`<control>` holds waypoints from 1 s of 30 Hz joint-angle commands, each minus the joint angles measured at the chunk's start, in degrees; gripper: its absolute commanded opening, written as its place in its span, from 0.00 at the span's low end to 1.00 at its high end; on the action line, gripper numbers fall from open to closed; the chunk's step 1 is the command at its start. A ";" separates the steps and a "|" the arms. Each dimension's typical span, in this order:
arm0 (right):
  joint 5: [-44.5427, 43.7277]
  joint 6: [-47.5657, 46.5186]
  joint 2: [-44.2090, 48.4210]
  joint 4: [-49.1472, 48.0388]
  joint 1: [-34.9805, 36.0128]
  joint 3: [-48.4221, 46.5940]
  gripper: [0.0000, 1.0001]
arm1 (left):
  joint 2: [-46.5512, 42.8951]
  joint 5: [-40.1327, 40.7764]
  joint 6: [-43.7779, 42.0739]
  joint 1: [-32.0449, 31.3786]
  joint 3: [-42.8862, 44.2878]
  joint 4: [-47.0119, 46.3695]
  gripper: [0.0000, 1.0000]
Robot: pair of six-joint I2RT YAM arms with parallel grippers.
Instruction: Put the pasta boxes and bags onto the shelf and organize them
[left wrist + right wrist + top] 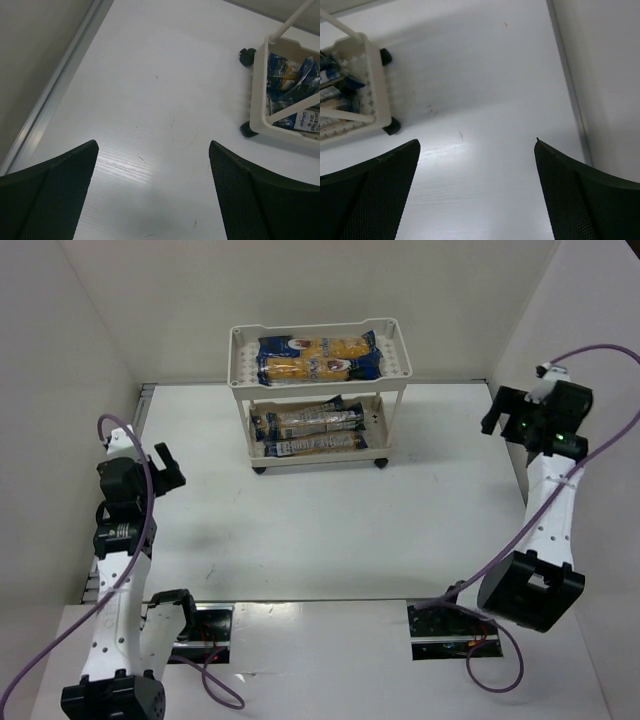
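The cream-white two-tier shelf [240, 365] stands at the back middle of the table. Pasta packets with dark blue ends and yellow middles lie on its top tray [318, 357] and on its lower tray [307, 430]. My left gripper [165, 468] is open and empty, raised over the left side of the table. My right gripper [500, 412] is open and empty, raised at the far right. The left wrist view shows the shelf's lower corner [260, 90] with packets [292, 80] inside. The right wrist view shows the shelf's other lower corner [375, 85].
White walls close in the table on the left, back and right. A metal rail [55, 95] runs along the left edge and another [567, 85] along the right edge. The shelf rests on small dark casters [247, 56].
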State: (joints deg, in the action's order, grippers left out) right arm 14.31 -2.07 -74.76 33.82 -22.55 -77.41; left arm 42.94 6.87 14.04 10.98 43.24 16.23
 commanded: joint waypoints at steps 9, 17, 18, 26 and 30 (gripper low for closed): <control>17.43 -15.69 -15.50 36.94 -14.63 -9.00 1.00 | -2.86 -7.75 6.35 1.85 -3.96 -1.38 0.98; 8.11 -7.43 1.28 25.59 -12.00 0.24 1.00 | -2.33 -7.75 6.35 -1.13 -4.48 -1.90 0.98; 8.11 -6.64 2.07 25.59 -11.30 1.02 1.00 | -2.33 -7.75 6.35 -1.14 -4.48 -1.90 0.98; 9.51 -5.58 2.69 23.39 -10.68 2.44 1.00 | -2.33 -8.28 6.35 -2.81 -4.48 -2.43 0.99; 9.51 -5.58 3.22 22.87 -10.68 2.96 1.00 | -2.33 -8.28 6.35 -2.81 -4.48 -2.43 0.99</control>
State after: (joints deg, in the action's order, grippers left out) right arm 23.77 -8.43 -72.18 59.57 -33.34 -74.43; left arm 40.99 -0.36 19.68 8.36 38.98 16.27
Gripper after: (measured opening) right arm 0.999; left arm 0.992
